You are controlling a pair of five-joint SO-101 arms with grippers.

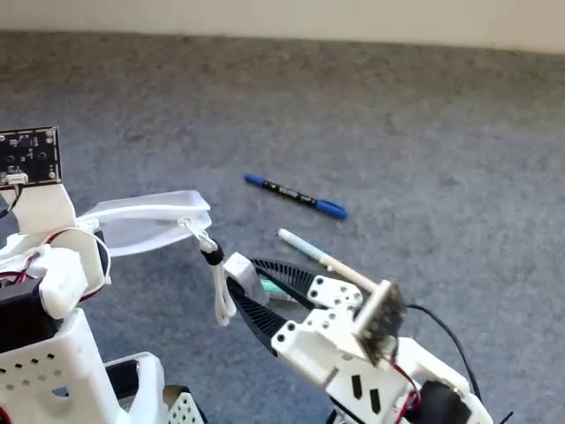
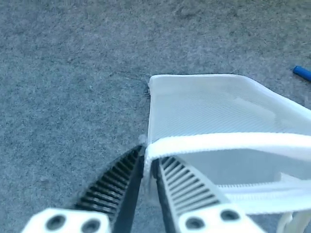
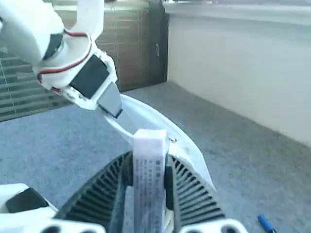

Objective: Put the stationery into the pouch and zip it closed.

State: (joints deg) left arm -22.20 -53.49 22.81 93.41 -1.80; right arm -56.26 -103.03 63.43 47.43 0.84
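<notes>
A translucent white pouch (image 1: 146,221) hangs above the grey carpet, its mouth open. My left gripper (image 2: 147,158) is shut on the pouch's rim (image 2: 218,141) at one end. My right gripper (image 1: 240,272) holds a white eraser (image 1: 244,268) in a printed sleeve, just right of the pouch's zip pull (image 1: 210,252) and white strap (image 1: 221,300) in the high view. In the right wrist view the eraser (image 3: 149,177) stands upright between the black ribbed fingers (image 3: 189,189), with the pouch (image 3: 167,136) just beyond it. A blue pen (image 1: 296,196) and a white pen (image 1: 328,260) lie on the carpet.
The left arm (image 1: 48,283) fills the near left corner and shows in the right wrist view (image 3: 73,58) beyond the pouch. The blue pen's tip (image 2: 302,72) lies past the pouch. A pale wall (image 1: 282,18) bounds the carpet's far edge.
</notes>
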